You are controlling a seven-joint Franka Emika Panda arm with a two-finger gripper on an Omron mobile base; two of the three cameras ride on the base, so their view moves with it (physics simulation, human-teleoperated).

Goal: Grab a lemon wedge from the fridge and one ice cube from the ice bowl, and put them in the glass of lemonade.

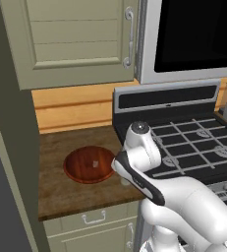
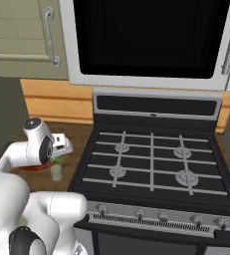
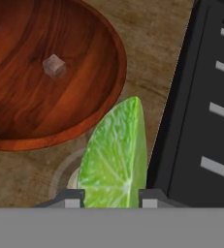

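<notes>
My gripper (image 3: pixel 111 198) is shut on the lemon wedge (image 3: pixel 114 152), a bright yellow-green slice standing up between the two fingertips (image 3: pixel 72 198). Right under the wedge lies the round rim of the glass of lemonade (image 3: pixel 62 170), mostly covered by the slice. In the right base view the gripper (image 2: pixel 59 152) hangs just above the small glass (image 2: pixel 56 172), with the wedge (image 2: pixel 57 160) between them. The ice bowl (image 3: pixel 50 92) (image 1: pixel 89 164) sits beside the glass on the wooden counter, and one ice cube (image 3: pixel 54 65) (image 1: pixel 94 163) rests in its middle.
A black stove (image 1: pixel 193 142) (image 2: pixel 151 159) borders the counter (image 1: pixel 56 197) on the right, its edge close to the glass. Beige upper cabinets (image 1: pixel 70 39) and a microwave (image 2: pixel 151 40) hang above. A tall dark panel (image 1: pixel 2 147) closes the counter's left side.
</notes>
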